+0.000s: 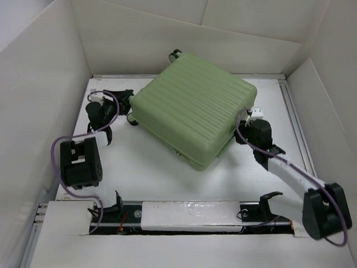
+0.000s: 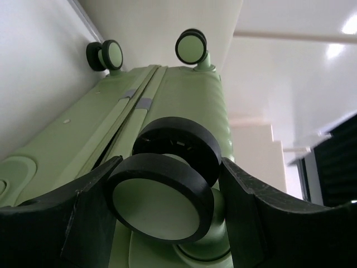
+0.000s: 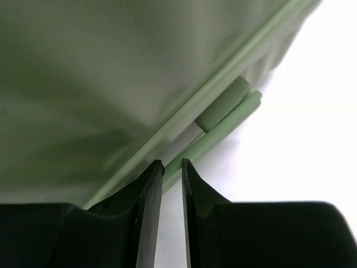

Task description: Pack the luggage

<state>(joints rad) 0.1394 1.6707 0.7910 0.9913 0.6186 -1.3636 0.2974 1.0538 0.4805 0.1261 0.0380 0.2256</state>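
Top external view shows the luggage (image 1: pixel 195 111) — a big pale green hard-shell suitcase with a ribbed shell. It lies flat and shut on the white surface (image 1: pixel 150 178), turned so one corner points at my arms. White walls (image 1: pixel 184 39) stand around the surface.

My left gripper (image 1: pixel 129 114) is at the left corner of the luggage. In the left wrist view its two black fingers (image 2: pixel 83 218) sit on both sides of a small black wheel with a green middle (image 2: pixel 159 206). Both fingers touch it, so my left gripper is closed on that wheel. Two more wheels (image 2: pixel 106 54) show at the far end of the shell.

My right gripper (image 1: pixel 244 118) is at the right side of the luggage, low by the seam. In the right wrist view its fingers (image 3: pixel 148 190) are almost together, with only a thin gap. The end of a thin pale green zipper tab (image 3: pixel 228 120) reaches in between the tips — this gripper is opening, not pinching the tab. The green shell fills the top of that view, close and blurry.
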